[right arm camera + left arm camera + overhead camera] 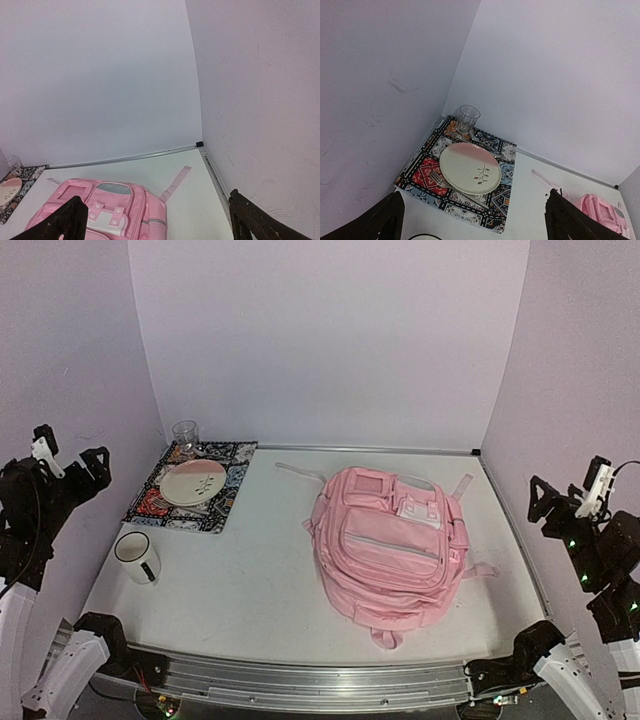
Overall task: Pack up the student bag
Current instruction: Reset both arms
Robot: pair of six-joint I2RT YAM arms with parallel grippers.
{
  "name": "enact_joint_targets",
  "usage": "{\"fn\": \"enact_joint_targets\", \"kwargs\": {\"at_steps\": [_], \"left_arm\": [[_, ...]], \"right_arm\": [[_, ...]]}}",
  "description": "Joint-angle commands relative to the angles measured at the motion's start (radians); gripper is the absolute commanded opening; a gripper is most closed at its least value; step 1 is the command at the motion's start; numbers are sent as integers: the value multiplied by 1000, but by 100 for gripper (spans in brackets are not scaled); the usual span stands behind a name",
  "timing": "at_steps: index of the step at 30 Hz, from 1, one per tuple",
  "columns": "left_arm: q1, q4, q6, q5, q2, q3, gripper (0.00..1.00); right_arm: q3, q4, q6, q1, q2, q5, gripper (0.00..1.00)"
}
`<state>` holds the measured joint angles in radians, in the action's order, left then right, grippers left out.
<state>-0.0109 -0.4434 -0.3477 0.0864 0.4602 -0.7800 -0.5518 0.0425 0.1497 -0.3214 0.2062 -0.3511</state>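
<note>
Clearly, both arms are raised off the bench at its two sides, holding nothing. The left fingers (380,222) stand wide apart, and so do the right fingers (65,220), with only air between each pair.

The student bag (390,550) lies flat on the right half of the bench (250,590), front pockets facing up. A small loop points toward the near edge and loose straps trail toward the far edge. It touches neither arm.

A patterned placemat (225,502) lies in the far left corner. A pale plate (193,483) with a pink band sits on it, with a fork (436,178) tucked at the plate's edge. A clear glass (184,435) stands upright at the mat's far left corner. A white mug (135,555) with a dark rim stands near the left edge, just nearer than the mat and well apart from the bag.
</note>
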Motion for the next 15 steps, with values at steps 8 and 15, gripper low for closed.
{"fn": "enact_joint_targets", "kwargs": {"at_steps": [8,15], "left_arm": [[35,2,34,43,1,1,99],[38,0,31,49,-2,5,99]], "right_arm": [[-7,38,-29,-3,26,11,98],[-9,36,-32,-3,24,11,98]]}}
